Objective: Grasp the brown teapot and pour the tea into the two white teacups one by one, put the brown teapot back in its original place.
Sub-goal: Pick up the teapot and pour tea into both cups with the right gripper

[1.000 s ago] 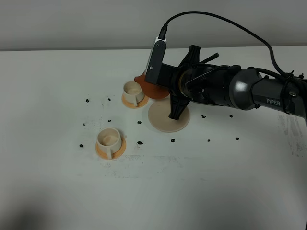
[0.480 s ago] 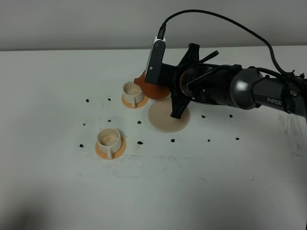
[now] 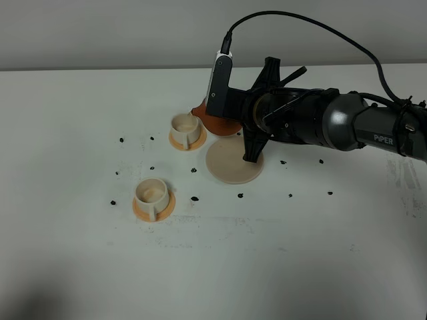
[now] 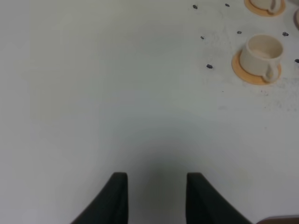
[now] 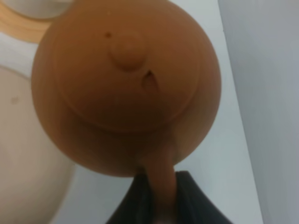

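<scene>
My right gripper (image 3: 237, 115) is shut on the stick handle of the brown teapot (image 3: 217, 121). It holds the pot in the air, tilted, with the spout toward the far white teacup (image 3: 185, 127). The right wrist view shows the teapot (image 5: 126, 84) from the lid side, its handle between my fingers (image 5: 187, 200). The near white teacup (image 3: 152, 192) stands on its orange coaster (image 3: 141, 211). The beige disc, the original place (image 3: 230, 168), lies bare beside the pot. My left gripper (image 4: 156, 186) hovers open over bare table, far from the near teacup (image 4: 262, 52).
Several small dark specks (image 3: 194, 198) lie scattered on the white table (image 3: 280, 253) around the cups and the disc. The right arm (image 3: 347, 127) reaches in from the right, its cable arching above. The table's far edge (image 3: 100, 69) meets a grey wall.
My right gripper has stayed about where it was with the teapot. The cups, the coasters and the left gripper stay put.
</scene>
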You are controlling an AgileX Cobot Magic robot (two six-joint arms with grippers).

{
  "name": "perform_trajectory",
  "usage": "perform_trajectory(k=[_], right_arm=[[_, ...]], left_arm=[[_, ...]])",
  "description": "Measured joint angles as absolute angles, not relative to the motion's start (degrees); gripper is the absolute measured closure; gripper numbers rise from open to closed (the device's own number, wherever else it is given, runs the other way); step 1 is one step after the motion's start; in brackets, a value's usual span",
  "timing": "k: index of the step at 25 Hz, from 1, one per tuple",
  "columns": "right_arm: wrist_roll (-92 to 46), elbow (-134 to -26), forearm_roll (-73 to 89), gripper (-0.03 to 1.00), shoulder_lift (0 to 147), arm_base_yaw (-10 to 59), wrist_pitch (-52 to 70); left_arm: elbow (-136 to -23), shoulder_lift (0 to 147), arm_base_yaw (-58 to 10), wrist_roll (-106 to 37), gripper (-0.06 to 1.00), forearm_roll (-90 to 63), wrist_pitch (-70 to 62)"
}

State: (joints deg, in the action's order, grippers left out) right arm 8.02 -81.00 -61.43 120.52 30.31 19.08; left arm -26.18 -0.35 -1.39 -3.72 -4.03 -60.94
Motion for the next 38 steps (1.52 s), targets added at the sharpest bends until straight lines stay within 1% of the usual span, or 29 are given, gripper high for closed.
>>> perform_trajectory(k=[38], right_arm=[[7.6, -81.0, -72.34, 0.88, 122.16, 30.31, 17.52]], left_arm=[[-26.18, -0.35, -1.39, -3.72, 0.65, -4.03, -60.94]])
